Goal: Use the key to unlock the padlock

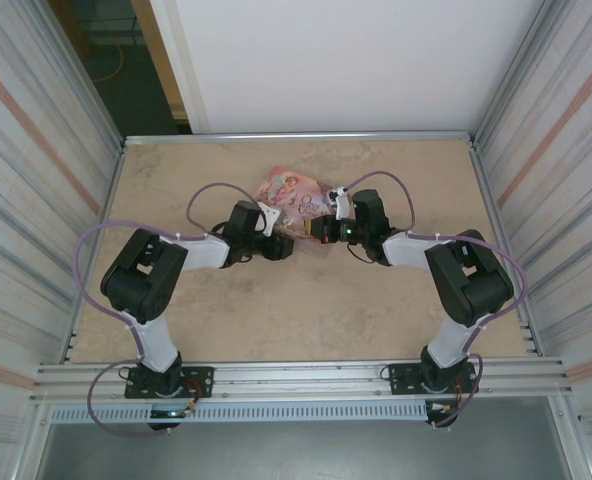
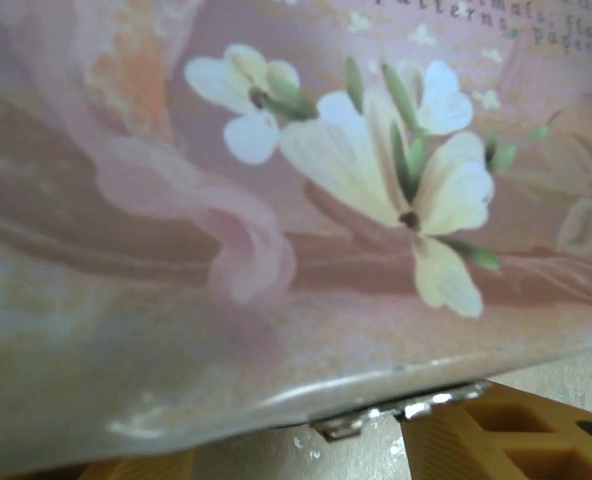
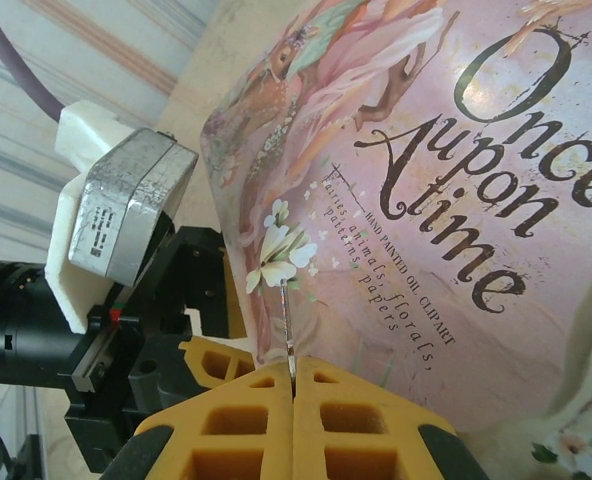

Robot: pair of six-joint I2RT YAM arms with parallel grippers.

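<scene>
The pink illustrated tin (image 1: 294, 192) lies at the middle back of the table, between both grippers. My right gripper (image 3: 293, 375) is shut on a thin metal key (image 3: 287, 325), seen edge-on, whose tip points at the white flower near the tin's edge. My left gripper (image 2: 306, 455) is pressed close to the tin's side (image 2: 306, 200). Its yellow fingers (image 2: 496, 430) stand wide apart, with bare table between them. A small metal clasp (image 2: 376, 415) sticks out under the tin's rim. The blue padlock is hidden. From above, the left gripper (image 1: 281, 245) faces the right gripper (image 1: 321, 232).
The left arm's black wrist and grey camera block (image 3: 126, 210) sit just left of the key. Striped cloth-like walls (image 1: 46, 150) enclose the beige table (image 1: 306, 310) on both sides, and a rail runs along its near edge.
</scene>
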